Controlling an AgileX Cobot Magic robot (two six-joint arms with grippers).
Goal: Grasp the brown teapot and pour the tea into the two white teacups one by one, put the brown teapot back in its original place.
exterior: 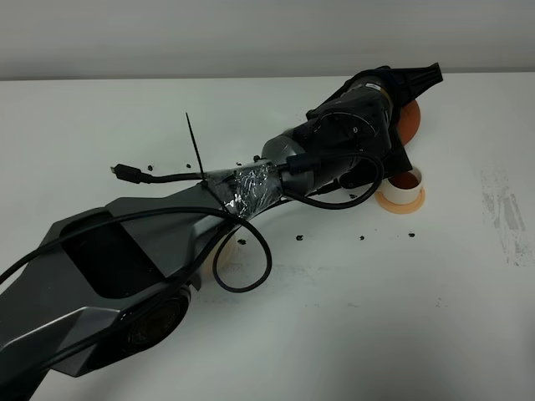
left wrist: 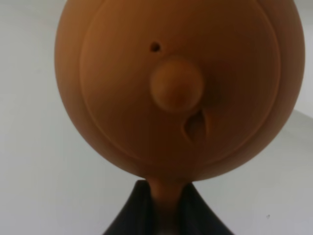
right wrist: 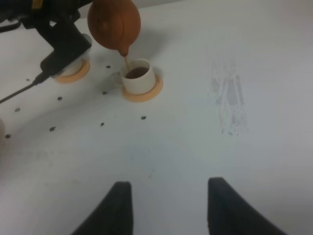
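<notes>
My left gripper (left wrist: 164, 213) is shut on the loop handle of the brown teapot (left wrist: 176, 90), whose knobbed lid fills the left wrist view. In the high view the left arm reaches across to the right and the left gripper (exterior: 403, 88) holds the teapot (exterior: 410, 124) tilted. In the right wrist view the teapot (right wrist: 114, 22) has its spout down, and a thin stream of tea (right wrist: 126, 61) falls into a white teacup (right wrist: 138, 77) on an orange coaster (right wrist: 143, 93). That cup (exterior: 407, 185) holds dark tea. The second cup's coaster (right wrist: 71, 74) shows behind the left gripper. My right gripper (right wrist: 168, 205) is open and empty.
Black specks (right wrist: 102, 124) lie scattered on the white table. A black cable loop (exterior: 242, 263) and a loose plug (exterior: 125, 171) hang from the left arm. A pale beige edge (exterior: 224, 247), perhaps the round saucer, shows under that arm. Scuff marks (right wrist: 230, 98) are to the right.
</notes>
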